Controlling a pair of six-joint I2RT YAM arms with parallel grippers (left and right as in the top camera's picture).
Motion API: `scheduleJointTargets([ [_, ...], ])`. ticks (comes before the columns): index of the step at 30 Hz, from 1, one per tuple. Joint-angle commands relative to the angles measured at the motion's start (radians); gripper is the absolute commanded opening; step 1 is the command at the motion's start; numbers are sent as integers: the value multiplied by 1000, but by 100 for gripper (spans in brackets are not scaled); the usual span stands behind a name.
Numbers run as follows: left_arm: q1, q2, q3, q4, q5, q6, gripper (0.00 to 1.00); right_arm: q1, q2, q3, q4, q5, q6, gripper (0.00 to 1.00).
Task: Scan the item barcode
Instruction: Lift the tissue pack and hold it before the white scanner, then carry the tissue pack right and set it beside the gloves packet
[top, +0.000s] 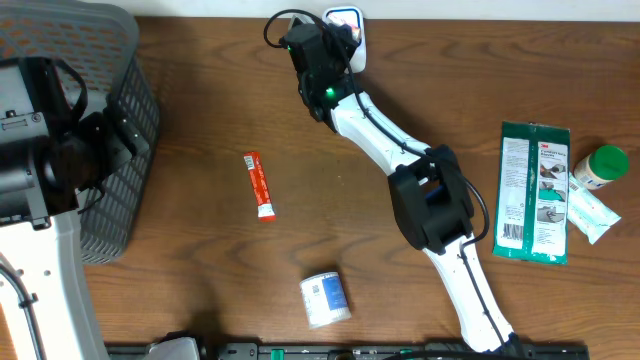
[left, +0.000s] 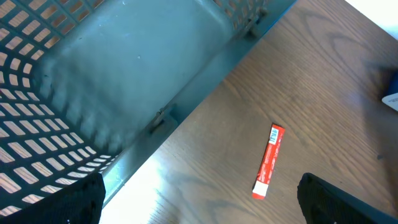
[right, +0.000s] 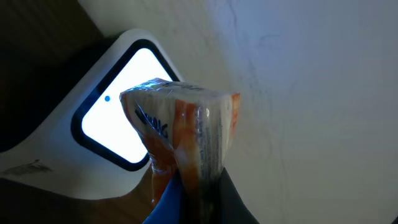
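Overhead view: right arm reaches from the near edge across the brown wooden surface to the far edge, where the barcode scanner stands, a white unit with a lit window. Right end effector is clamped narrow on the wrapped packet. The packet is clear crinkled plastic with orange and white print and some blue lettering. It is held upright by its lower end, right in front of the scanner's glowing window in the right wrist view, covering the window's right part. Whether packet and scanner touch cannot be told. In the overhead view the packet partly shows past the wrist

Left end effector is spread wide with nothing between its fingers, and it hangs over the near rim of the grey mesh basket at the left side of the surface. Left wrist view looks into the basket, and no items show in the part seen

Red stick sachet lies flat on the surface, to the right of the basket and apart from it. Small white pack with blue label lies near the front edge. On the right side a green flat package lies flat, with a green-capped bottle and a white sachet just beside it
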Motion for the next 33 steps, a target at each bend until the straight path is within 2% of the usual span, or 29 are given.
scheduleJointTargets([
  [1, 4, 0, -2, -3, -3, 5, 98, -7, -3, 12, -6, -2, 52, 1],
  [7, 4, 0, -2, -3, -3, 5, 98, -24, -3, 12, -20, 3, 140, 1],
  [11, 4, 0, -2, -3, -3, 5, 98, -21, -26, 12, -19, 7, 146, 1],
  [16, 4, 0, -2, -3, -3, 5, 98, -17, -125, 12, -90, -1, 215, 1],
  [19, 4, 0, -2, -3, -3, 5, 98, -19, -223, 12, -209, -65, 329, 1],
  [25, 4, 0, -2, -3, -3, 5, 98, -40, -467, 12, -512, -325, 586, 1],
  [33, 4, 0, -2, -3, -3, 5, 98, -173, -727, 12, -904, -732, 769, 1],
])
